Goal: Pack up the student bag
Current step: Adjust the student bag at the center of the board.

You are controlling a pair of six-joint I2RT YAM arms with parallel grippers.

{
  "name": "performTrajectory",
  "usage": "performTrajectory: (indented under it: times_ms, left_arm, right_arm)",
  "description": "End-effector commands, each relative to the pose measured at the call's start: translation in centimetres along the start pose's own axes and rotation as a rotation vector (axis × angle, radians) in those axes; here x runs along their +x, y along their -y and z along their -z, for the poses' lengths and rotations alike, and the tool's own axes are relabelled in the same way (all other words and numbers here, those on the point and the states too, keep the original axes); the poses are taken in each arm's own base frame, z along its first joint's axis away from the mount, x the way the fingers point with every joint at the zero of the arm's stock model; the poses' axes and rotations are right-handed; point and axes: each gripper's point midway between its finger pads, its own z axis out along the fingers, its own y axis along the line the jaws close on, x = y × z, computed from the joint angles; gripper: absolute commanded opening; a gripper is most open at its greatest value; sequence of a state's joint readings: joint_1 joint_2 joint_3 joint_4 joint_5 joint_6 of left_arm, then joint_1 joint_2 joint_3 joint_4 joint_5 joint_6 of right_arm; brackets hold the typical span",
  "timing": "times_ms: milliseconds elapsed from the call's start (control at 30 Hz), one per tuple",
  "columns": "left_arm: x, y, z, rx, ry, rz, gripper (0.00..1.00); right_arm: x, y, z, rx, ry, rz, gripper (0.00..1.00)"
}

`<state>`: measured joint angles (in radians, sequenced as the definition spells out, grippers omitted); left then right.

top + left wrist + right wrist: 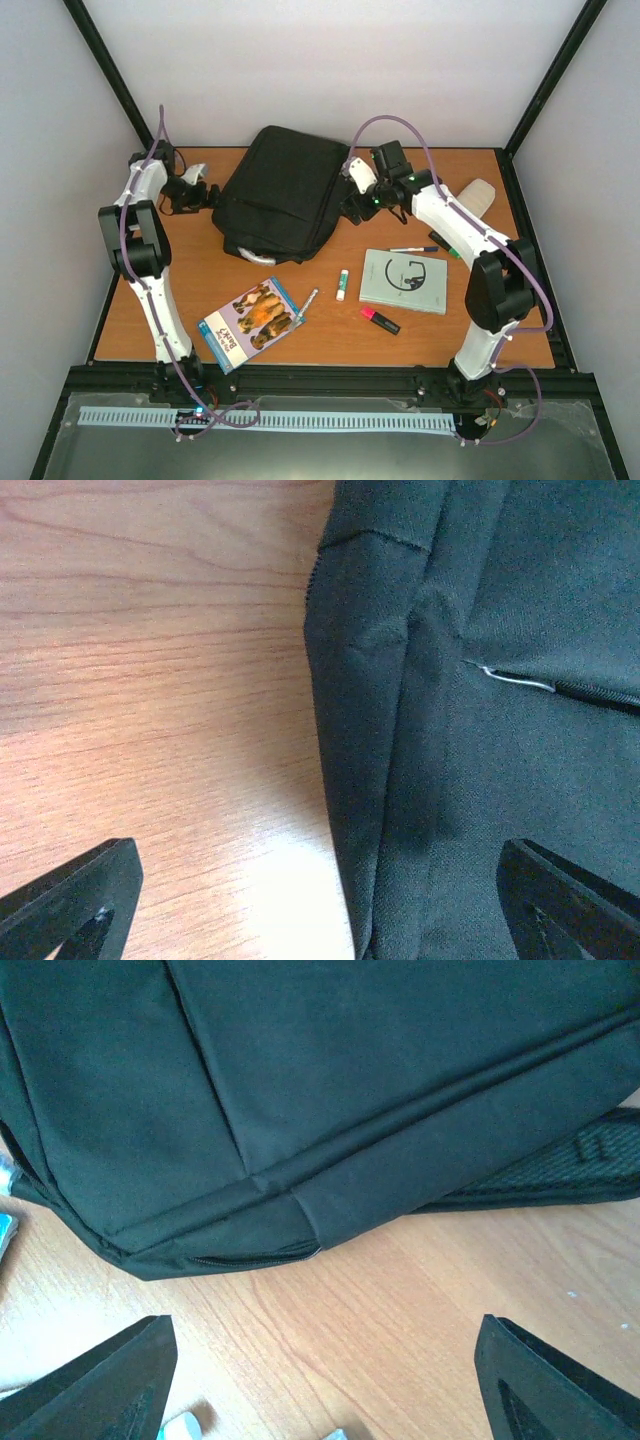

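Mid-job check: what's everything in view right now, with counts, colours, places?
black fabric student bag: 1, black, far centre
blue-covered book: 1, blue, near left
grey-green booklet: 1, grey-green, right of centre
white glue stick: 1, green-capped, centre
pink highlighter: 1, pink-black, near booklet
slim pens: 2, pale, beside book, above booklet
dark marker: 1, green-tipped, beyond booklet
cream rounded object: 1, cream, far right
wooden table: 1, brown, under everything
left fingers: 2, black, open, bag's left edge
right fingers: 2, black, open, bag's right edge

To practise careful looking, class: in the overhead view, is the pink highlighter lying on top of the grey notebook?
No, the pink highlighter lies on the wooden table beside the grey notebook.
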<state>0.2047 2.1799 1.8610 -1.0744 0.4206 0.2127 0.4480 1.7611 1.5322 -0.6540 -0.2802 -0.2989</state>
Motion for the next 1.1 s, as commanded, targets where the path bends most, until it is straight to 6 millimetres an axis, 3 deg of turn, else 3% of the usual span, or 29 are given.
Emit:
performTrajectory:
  times_ms: [0,133,400,600,733,867,1000,1067]
  left_arm:
    - [1.1,1.5,-1.7,0.105,-0.040,-0.043,1.00]
    - [1.8,3.0,-2.6,0.157,-0.061,-0.057,1.00]
    - [4.5,9.5,-3.6,0.263,-0.117,-0.102,0.97]
    - [6.9,13.4,-4.5,0.286,-0.161,-0.163,0.97]
    - [7.4,13.9,-3.8,0.248,-0.162,-0.170,0.97]
    - [7.8,12.5,-1.3,0.150,-0.141,-0.180,1.00]
    - [9.4,11.1,1.9,0.109,-0.101,-0.179,1.00]
    - [10.7,10.2,2.7,0.085,-0.109,-0.177,1.00]
  right_arm:
    - [1.9,-0.5,-1.9,-0.042,-0.033,-0.034,0.84]
    - [4.3,-0.4,-3.8,-0.043,-0.095,-0.062,0.84]
    - [6.2,-0.1,-6.5,-0.058,-0.157,-0.071,0.83]
    - [6.4,-0.4,-6.5,-0.076,-0.166,-0.065,0.82]
    - [6.0,-1.4,-5.5,-0.117,-0.155,-0.055,0.77]
    - [4.3,-4.5,-2.9,-0.180,-0.090,0.066,0.71]
    - [4.0,-9.7,-1.3,-0.304,-0.048,0.250,0.65]
    - [4.4,-12.3,-0.9,-0.372,-0.044,0.328,0.62]
